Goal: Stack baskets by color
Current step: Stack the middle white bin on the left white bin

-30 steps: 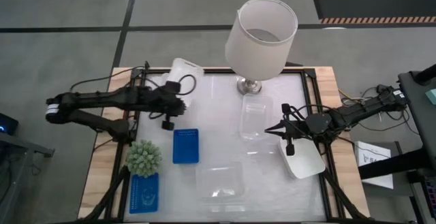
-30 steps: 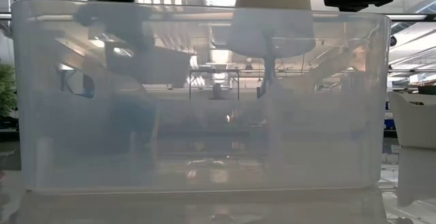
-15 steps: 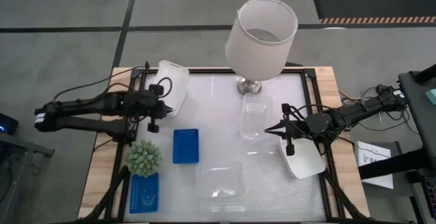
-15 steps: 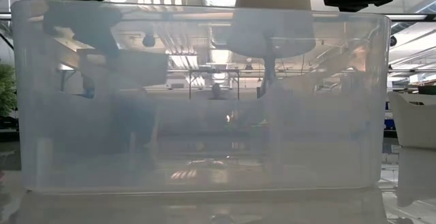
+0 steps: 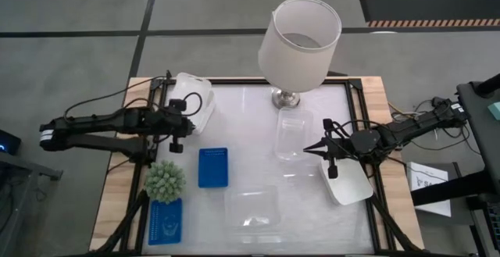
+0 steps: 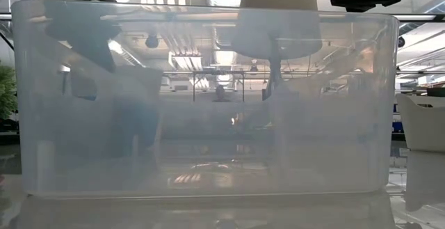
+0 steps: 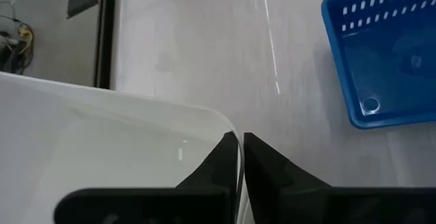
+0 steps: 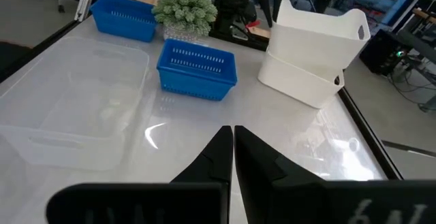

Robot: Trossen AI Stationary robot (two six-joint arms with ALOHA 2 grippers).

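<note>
In the high view, a white basket [image 5: 195, 94] sits tipped at the table's far left corner, with my left gripper [image 5: 191, 110] shut on it. The right wrist view shows it tilted in a second white basket [image 8: 303, 81] that stands on the table. One blue basket [image 5: 212, 167] lies left of centre, and another [image 5: 165, 221] sits under the green plant. There are two clear baskets, one [image 5: 293, 134] by the lamp and one [image 5: 252, 208] at the near edge. A further white basket [image 5: 348, 183] lies at the right. My right gripper [image 5: 309, 149] hovers shut beside it, touching nothing. My left gripper pinches the white basket's rim [image 7: 228, 127] near a rounded corner, with one finger inside the basket and one outside. The fingers come from the table's left side, slanting down. The basket is tilted in the hold, and its lower part sits in the second white basket.
A large lamp with a white shade [image 5: 300, 34] stands at the far edge. A spiky green plant [image 5: 165, 180] stands at the near left. The near clear basket [image 6: 201, 104] fills the low view. Bare tabletop [image 5: 246, 124] lies between the left baskets and the lamp.
My left gripper has drawn back toward the table's left edge and sunk a little, staying shut. The white basket has come with it a little further toward the far left corner. The basket has tipped, so more of its opening shows from above.
</note>
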